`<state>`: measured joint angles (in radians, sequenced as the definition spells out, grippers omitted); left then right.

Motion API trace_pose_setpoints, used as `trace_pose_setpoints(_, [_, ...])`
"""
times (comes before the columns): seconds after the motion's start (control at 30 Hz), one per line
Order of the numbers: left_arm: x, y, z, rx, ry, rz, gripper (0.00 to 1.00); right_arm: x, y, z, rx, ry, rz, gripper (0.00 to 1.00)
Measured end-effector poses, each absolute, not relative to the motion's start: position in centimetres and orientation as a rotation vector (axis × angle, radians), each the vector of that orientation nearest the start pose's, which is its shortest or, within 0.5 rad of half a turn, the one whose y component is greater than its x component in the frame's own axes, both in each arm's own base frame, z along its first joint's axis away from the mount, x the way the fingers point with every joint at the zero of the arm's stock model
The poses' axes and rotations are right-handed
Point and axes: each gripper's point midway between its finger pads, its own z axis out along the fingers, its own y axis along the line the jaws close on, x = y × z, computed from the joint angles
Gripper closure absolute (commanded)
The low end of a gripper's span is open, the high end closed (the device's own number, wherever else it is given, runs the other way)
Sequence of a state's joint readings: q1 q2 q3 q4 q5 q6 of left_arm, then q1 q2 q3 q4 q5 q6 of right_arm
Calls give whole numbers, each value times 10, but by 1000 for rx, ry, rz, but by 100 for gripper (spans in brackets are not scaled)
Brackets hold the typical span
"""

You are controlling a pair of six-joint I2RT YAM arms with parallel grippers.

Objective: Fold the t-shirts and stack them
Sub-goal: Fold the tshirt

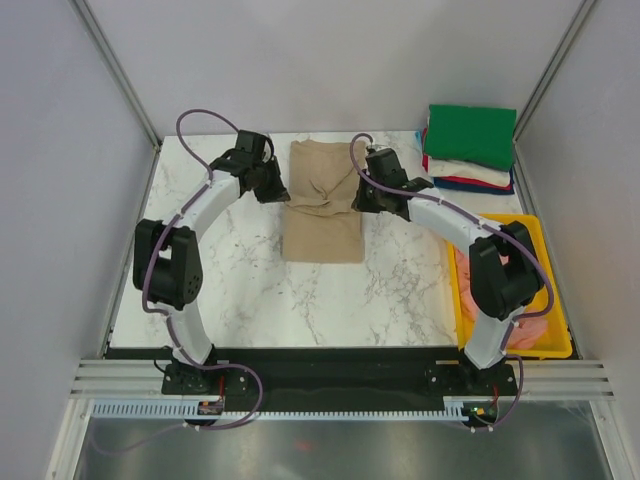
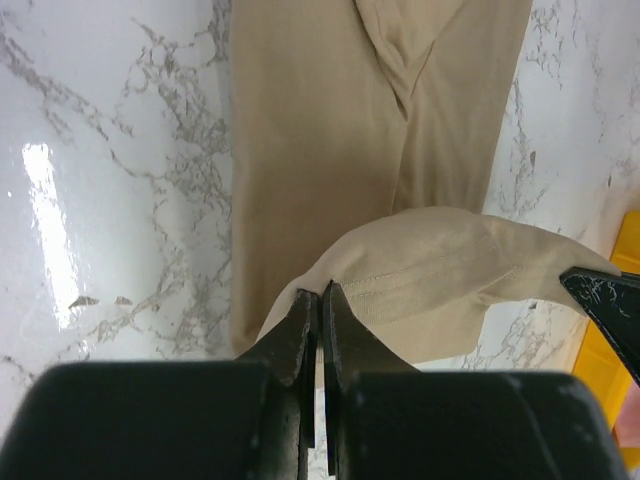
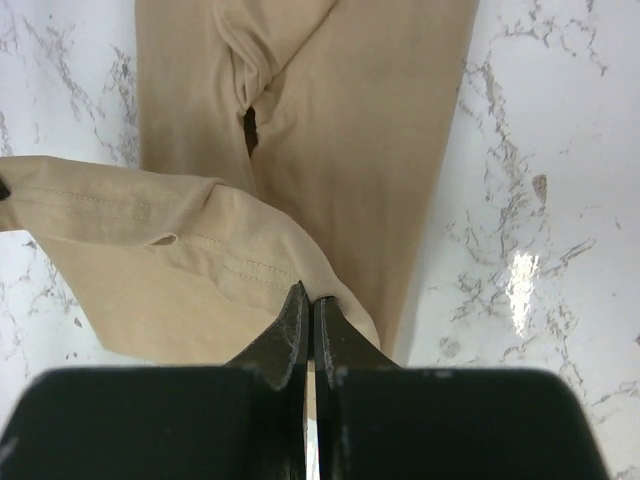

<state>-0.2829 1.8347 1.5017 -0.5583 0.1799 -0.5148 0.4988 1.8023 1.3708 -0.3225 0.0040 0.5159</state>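
**Two arms, one tan shirt (image 1: 322,225).** We see the left jaws closed tight on one corner of the shirt's lifted hem (image 2: 420,275). The right jaws are closed tight on the other corner (image 3: 200,260). The hem spans between them, raised off the table (image 1: 250,290), and the rest of the shirt lies flat ahead of and below both. Beyond the right jaws, to their right, stands one stack (image 1: 470,135) of folded shirts, green on top, with white, red and blue edges beneath. Behind the right jaws is one yellow tray (image 1: 540,351) holding pink shirts (image 1: 468,295), number unclear.
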Motion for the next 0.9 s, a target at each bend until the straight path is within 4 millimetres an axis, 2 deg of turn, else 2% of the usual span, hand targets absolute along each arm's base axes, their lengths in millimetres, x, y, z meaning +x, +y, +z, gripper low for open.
trace_pose_setpoints(0.17, [455, -184, 128, -188, 2525, -562, 98, 434, 243, 117, 55, 2389, 490, 100])
trace_pose_setpoints(0.2, [461, -184, 125, -186, 2527, -560, 97, 438, 241, 114, 63, 2395, 490, 98])
trace_pose_setpoints(0.23, [466, -184, 122, -187, 2535, -557, 94, 442, 240, 110, 68, 2402, 493, 85])
trace_pose_setpoints(0.3, [478, -183, 114, -187, 2560, -552, 74, 452, 239, 101, 87, 2418, 504, 64])
trace_pose_setpoints(0.33, [483, -183, 112, -190, 2574, -551, 61, 457, 238, 98, 94, 2423, 507, 48])
trace_pose_setpoints(0.37, [492, -183, 110, -186, 2587, -547, 36, 464, 237, 94, 109, 2436, 516, 45])
trace_pose_setpoints(0.4, [504, -183, 110, -180, 2586, -546, 27, 476, 236, 90, 115, 2448, 523, 39])
trace_pose_setpoints(0.43, [517, -183, 111, -184, 2584, -549, 19, 488, 235, 91, 124, 2439, 530, 37])
trace_pose_setpoints(0.47, [532, -184, 116, -183, 2573, -563, 1, 501, 233, 92, 128, 2448, 527, 36])
trace_pose_setpoints(0.5, [549, -184, 123, -174, 2540, -573, 0, 518, 231, 96, 133, 2441, 526, 35])
trace_pose_setpoints(0.57, [572, -183, 143, -171, 2469, -616, 0, 556, 230, 121, 127, 2375, 528, 34])
trace_pose_setpoints(0.6, [574, -180, 148, -174, 2458, -625, 0, 569, 227, 137, 124, 2337, 526, 34])
trace_pose_setpoints(0.63, [572, -177, 157, -175, 2449, -634, 1, 573, 222, 149, 122, 2317, 523, 34])
trace_pose_setpoints(0.7, [564, -169, 172, -186, 2439, -633, 1, 570, 213, 173, 117, 2284, 516, 34])
trace_pose_setpoints(0.77, [544, -160, 177, -206, 2468, -619, 3, 548, 205, 185, 111, 2285, 515, 33])
trace_pose_setpoints(0.83, [518, -153, 176, -222, 2500, -604, 4, 512, 203, 183, 93, 2299, 536, 33])
trace_pose_setpoints(0.9, [481, -149, 167, -233, 2549, -599, 5, 476, 205, 169, 72, 2340, 562, 32])
